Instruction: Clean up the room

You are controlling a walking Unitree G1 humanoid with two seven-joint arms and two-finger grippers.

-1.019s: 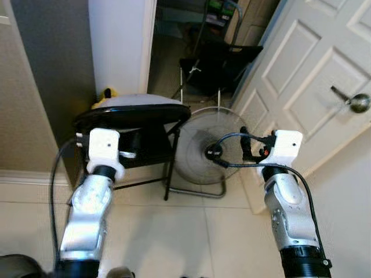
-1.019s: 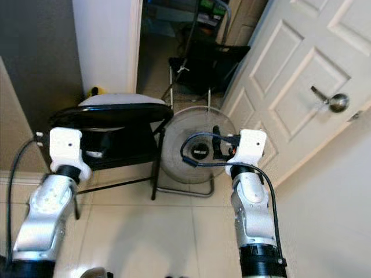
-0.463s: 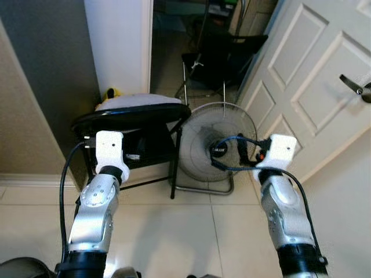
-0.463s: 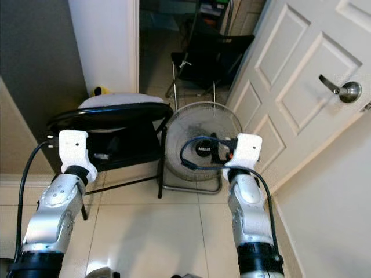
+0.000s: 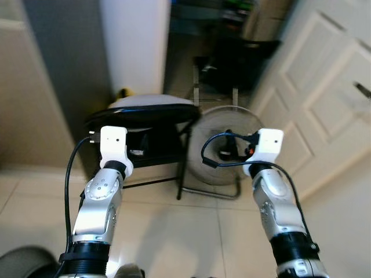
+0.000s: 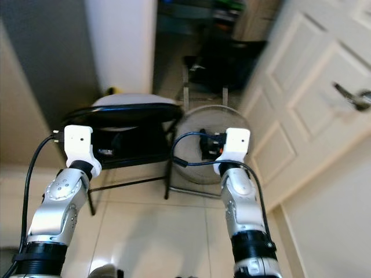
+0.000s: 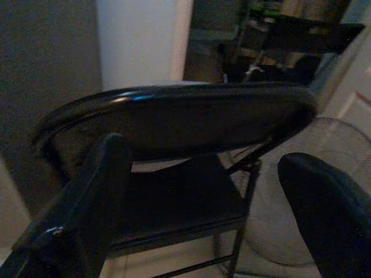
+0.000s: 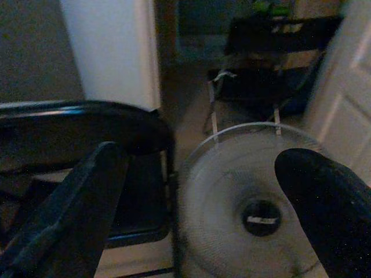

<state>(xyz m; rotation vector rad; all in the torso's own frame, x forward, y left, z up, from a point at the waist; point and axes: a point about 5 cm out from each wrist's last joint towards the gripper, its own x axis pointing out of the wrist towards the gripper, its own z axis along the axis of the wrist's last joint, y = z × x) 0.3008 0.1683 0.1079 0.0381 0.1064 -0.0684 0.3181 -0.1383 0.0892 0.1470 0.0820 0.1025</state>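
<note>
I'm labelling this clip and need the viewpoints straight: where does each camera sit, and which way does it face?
Left and right eye views: on the head, facing forward and down at the black folding chair, floor fan, white door and tiled floor; both silver arms show.
Left wrist view: on the left wrist, looking along the open left gripper at the chair back.
Right wrist view: on the right wrist, looking along the open right gripper at the fan.
Shared: chair and fan appear in every view.

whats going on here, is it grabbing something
Nothing is held yet. The robot stands facing a black folding chair beside a round floor fan, next to an open white door. The left gripper is open, pointing at the chair; the right gripper is open, pointing at the fan.
</note>
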